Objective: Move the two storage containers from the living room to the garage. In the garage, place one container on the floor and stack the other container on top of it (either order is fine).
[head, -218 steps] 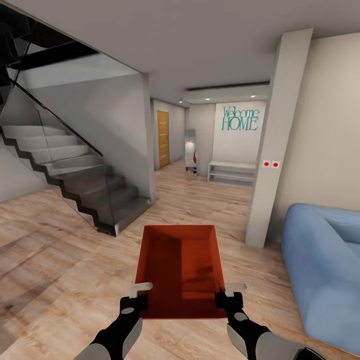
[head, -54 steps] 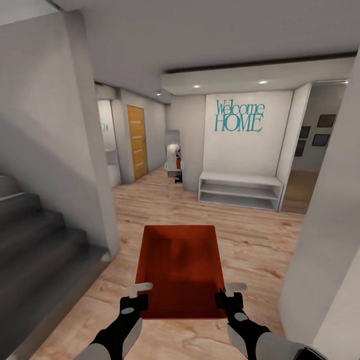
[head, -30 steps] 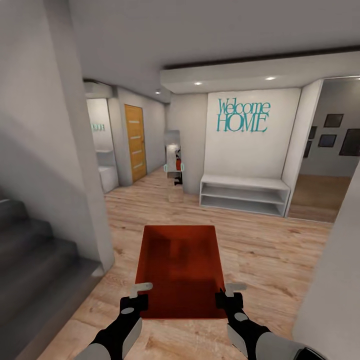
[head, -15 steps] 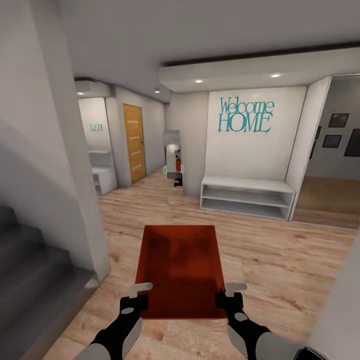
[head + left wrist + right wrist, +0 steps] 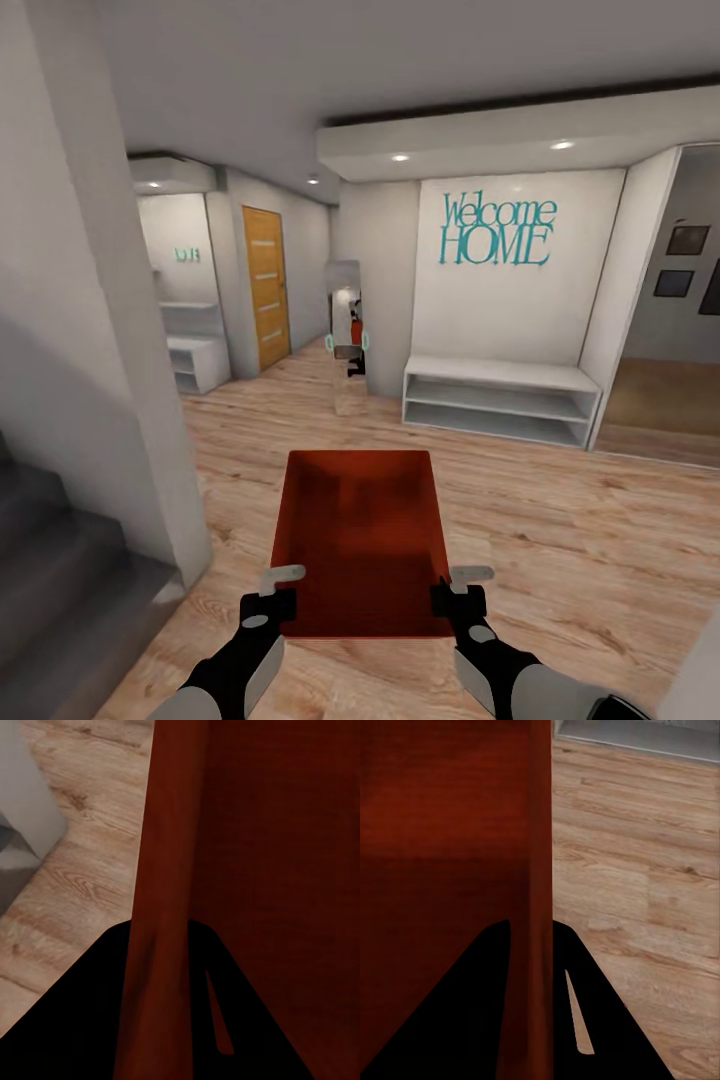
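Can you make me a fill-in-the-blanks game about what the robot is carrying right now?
1. The robot carries one orange-red storage container with ____ pincers.
2. The left pincer is clamped on the container's ____ wall.
3. The teal letters on the white wall say Welcome ____.
4. Under the container lies a floor of light ____ planks.

Missing words: two; left; HOME; wood

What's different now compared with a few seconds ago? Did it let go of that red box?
No. The robot itself has rolled on: the stairs have slid off to the left, the blue sofa is gone from sight, and the Welcome HOME wall and white shelf are closer. The box sits just as before, its side walls clamped by the left gripper and right gripper.
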{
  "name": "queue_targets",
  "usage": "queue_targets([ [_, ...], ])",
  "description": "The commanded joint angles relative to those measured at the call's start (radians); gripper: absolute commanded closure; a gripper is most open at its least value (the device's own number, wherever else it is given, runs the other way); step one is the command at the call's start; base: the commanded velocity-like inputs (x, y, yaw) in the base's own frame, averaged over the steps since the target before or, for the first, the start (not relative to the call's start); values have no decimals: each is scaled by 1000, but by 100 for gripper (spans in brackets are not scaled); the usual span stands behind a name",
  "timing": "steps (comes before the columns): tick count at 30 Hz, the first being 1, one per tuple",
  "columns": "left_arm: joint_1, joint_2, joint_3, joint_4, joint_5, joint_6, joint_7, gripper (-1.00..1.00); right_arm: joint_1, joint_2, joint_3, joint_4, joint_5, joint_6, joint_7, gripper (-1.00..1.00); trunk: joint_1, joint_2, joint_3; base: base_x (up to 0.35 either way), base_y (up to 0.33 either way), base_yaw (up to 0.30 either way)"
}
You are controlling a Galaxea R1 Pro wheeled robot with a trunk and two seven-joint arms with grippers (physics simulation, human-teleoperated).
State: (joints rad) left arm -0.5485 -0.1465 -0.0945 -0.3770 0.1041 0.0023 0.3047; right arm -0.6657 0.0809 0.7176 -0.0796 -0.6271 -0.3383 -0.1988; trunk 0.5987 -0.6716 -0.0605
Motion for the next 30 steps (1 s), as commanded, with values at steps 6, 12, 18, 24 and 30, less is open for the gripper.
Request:
queue_targets([
  [6, -1, 1, -8, -2, 17, 0, 7, 100, -2, -3, -33, 1, -17, -9, -1, 100, 1, -1, -2, 321, 0, 0],
  [12, -1, 2, -9, -2, 17, -1, 6, 100, -2, -1, -32, 1, -17, -10, -1, 100, 1, -1, -2, 321, 0, 0],
  [18, -1, 2, -9, -2, 17, -1, 6, 100, -2, -1, -32, 1, -17, -10, 1, 100, 1, -1, -2, 321, 0, 0],
  [24, -1, 7, -9, -2, 17, 0, 7, 100, -2, -1, -32, 1, -17, -10, 3, 100, 1, -1, -2, 321, 0, 0],
  [30, -1, 11, -8, 4, 17, 3, 7, 100, -2, -1, -32, 1, -17, -10, 4, 100, 1, -1, -2, 321, 0, 0],
])
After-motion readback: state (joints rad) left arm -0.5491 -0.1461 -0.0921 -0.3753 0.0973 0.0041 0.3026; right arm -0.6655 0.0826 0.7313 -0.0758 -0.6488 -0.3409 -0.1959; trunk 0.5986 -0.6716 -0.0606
